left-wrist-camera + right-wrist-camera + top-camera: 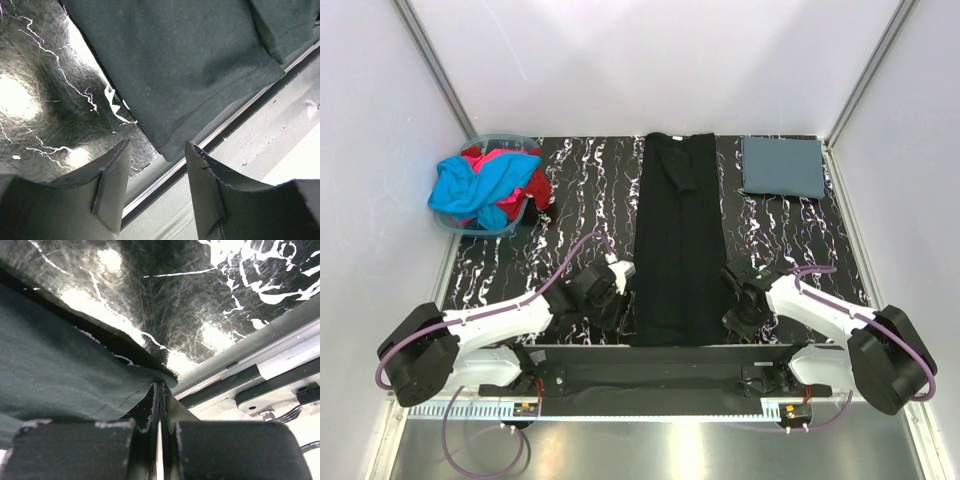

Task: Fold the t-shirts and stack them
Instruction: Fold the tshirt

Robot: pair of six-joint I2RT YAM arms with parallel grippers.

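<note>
Okay, black t-shirt (675, 240) lies folded into a long narrow strip down the middle of the desk (570, 200), running from far edge to near edge. A sleeve is folded over near its far end.

Left arm (500, 325) reaches in at the strip's near-left corner. The left jaws are apart with nothing between them. In the left wrist view the shirt's hemmed corner lies flat just beyond the tips, overhanging the desk's near edge a little.

Right arm (820, 310) comes in at the strip's near-right side. The right jaws are pressed together, and in the right wrist view the shirt's edge is lifted off the desk and runs into the tips, so it looks pinched there.

Slate blue-grey t-shirt (782, 167) sits folded in a neat rectangle at the far-right corner, well apart from the black strip.

Plastic tub (470, 228) stands at the far-left corner, with the cyan t-shirt (480, 185) bunched on top and hanging over its rim and the red t-shirt (535, 188) crumpled under and beside it.
</note>
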